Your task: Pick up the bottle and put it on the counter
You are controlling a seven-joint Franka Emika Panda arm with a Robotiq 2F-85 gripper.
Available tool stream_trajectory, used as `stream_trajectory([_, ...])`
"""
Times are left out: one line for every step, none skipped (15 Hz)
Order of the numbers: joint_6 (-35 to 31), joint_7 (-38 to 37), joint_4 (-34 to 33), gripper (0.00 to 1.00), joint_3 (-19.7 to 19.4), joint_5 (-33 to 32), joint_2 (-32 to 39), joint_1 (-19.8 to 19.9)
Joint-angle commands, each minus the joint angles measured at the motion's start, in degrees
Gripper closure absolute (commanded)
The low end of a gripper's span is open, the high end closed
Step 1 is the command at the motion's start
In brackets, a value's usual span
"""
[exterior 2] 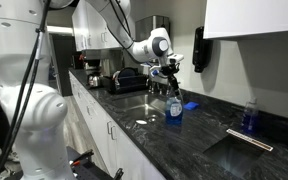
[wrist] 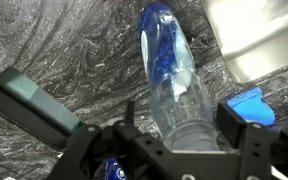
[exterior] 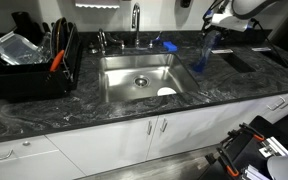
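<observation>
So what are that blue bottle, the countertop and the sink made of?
The bottle looks like translucent blue plastic: light shows through it. The counter seems polished black stone, with whitish veining and glossy reflections. The sink is probably stainless steel: dull grey metallic sheen.

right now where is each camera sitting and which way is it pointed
an exterior view: in front of and above the counter, facing the sink and faucet; the arm and gripper enter top right.
an exterior view: off the counter's end, looking along it; the white arm reaches over it.
wrist view: looks down the blue bottle, its neck between the gripper's fingers.
shared: all three show the bottle and the gripper.
</observation>
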State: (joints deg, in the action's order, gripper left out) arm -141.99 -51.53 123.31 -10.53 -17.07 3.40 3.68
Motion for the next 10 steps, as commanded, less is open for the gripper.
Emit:
stream_trajectory([-0.2, -0.4, 0.5, 0.0, 0.7, -0.4, -0.7, 0.8])
stream_trajectory([-0.1, -0.1, 0.5, 0.0, 0.7, -0.2, -0.8, 0.8])
stream_trajectory([0.4, 0.9, 0.5, 0.0, 0.9, 0.6, -1.0, 0.8])
stream_trajectory([1.3, 2.8, 0.4, 0.0, 1.2, 2.4, -1.1, 0.8])
stream_trajectory([2.5, 5.3, 0.4, 0.0, 1.6, 4.8, -1.2, 0.7])
stream_trajectory([4.1, 9.0, 0.4, 0.0, 2.1, 8.3, -1.5, 0.7])
stream_trajectory([5.8, 12.2, 0.3, 0.0, 2.5, 11.6, -1.6, 0.6])
stream_trajectory([8.1, 15.6, -0.1, 0.0, 3.0, 14.9, -1.6, 0.6])
stream_trajectory([10.4, 18.0, -0.6, 0.0, 3.2, 17.2, -1.7, 0.6])
stream_trajectory([12.8, 19.7, -1.0, 0.0, 3.4, 18.6, -1.8, 0.6])
